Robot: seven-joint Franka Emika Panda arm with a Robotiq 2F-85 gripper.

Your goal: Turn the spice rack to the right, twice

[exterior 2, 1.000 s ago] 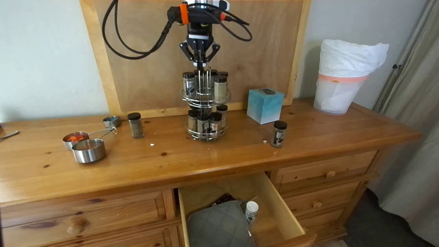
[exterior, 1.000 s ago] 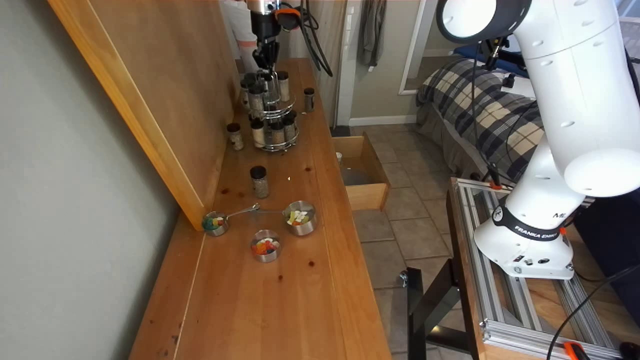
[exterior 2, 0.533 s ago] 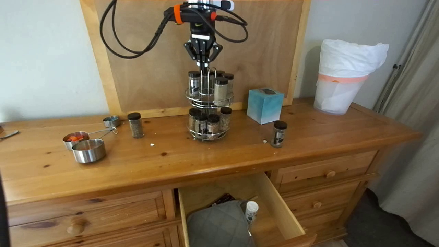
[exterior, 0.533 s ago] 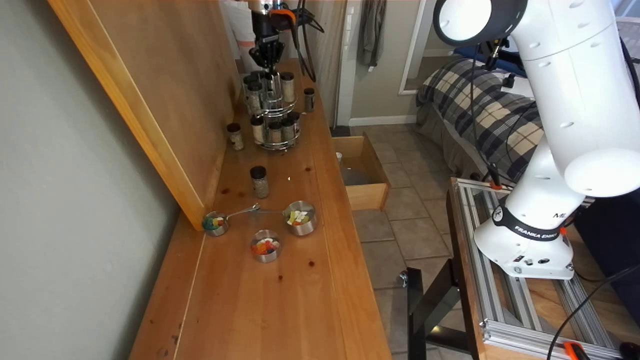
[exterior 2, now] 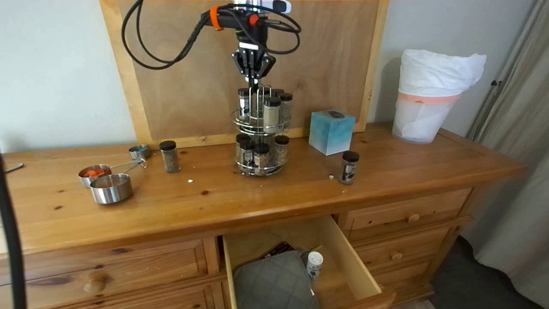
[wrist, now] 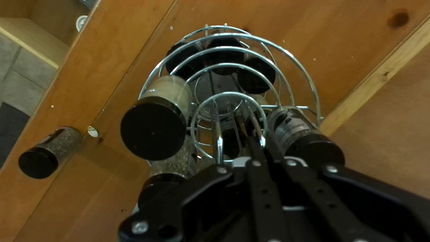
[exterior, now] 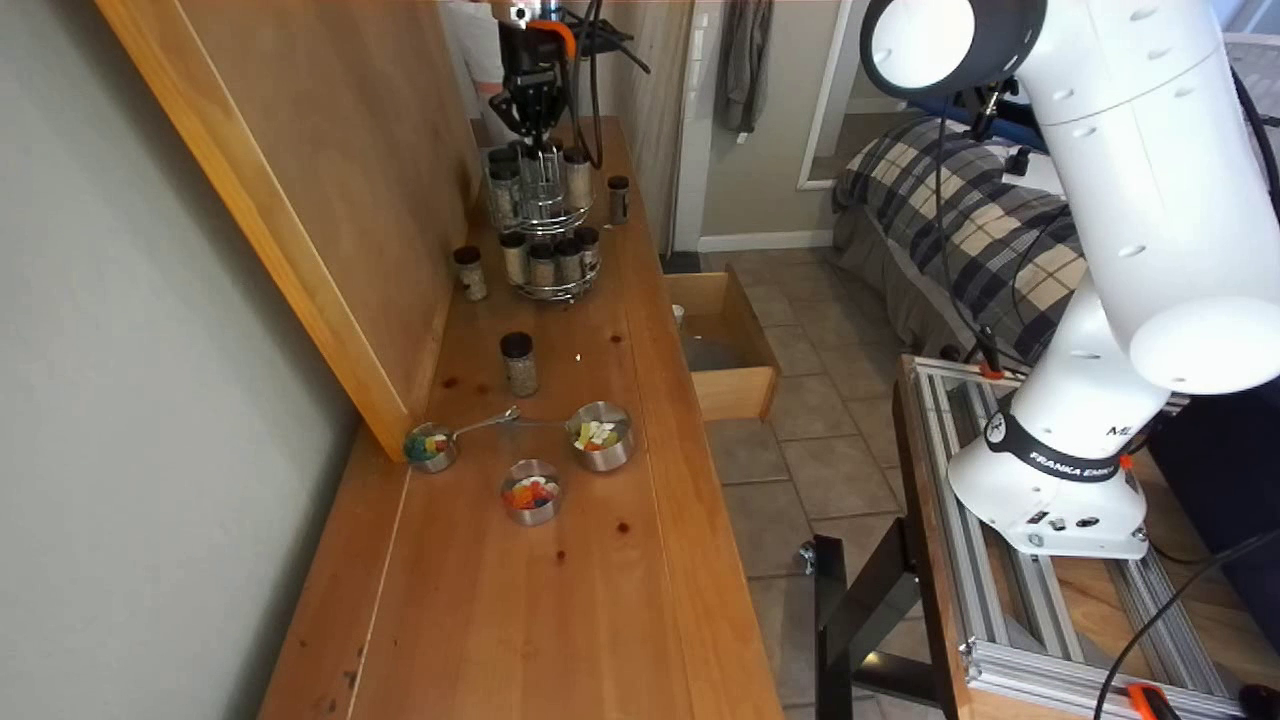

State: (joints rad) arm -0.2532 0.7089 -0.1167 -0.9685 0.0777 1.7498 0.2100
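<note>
The spice rack, a two-tier round wire carousel with dark-lidded jars, stands upright on the dresser top in both exterior views (exterior: 552, 228) (exterior 2: 257, 130). In the wrist view I look down on its wire rings (wrist: 224, 48) and central handle loops. My gripper (exterior 2: 254, 88) points down at the rack's top centre; it also shows in an exterior view (exterior: 540, 140). In the wrist view its fingers (wrist: 263, 143) are nearly together, with one handle wire running between the tips. The tips' lower ends are partly hidden among the handle wires.
Loose jars stand on both sides of the rack (exterior 2: 170, 159) (exterior 2: 348, 169). Metal measuring cups (exterior 2: 111, 194) with food sit further along. A blue tissue box (exterior 2: 329, 134) and a white lined bin (exterior 2: 420, 113) stand beyond. A wood panel (exterior 2: 321, 64) rises behind; a drawer (exterior 2: 358, 274) is open below.
My gripper has twisted and the rack has turned with it; in an exterior view its front jars have moved left. The rack has also shifted slightly to the right there.
</note>
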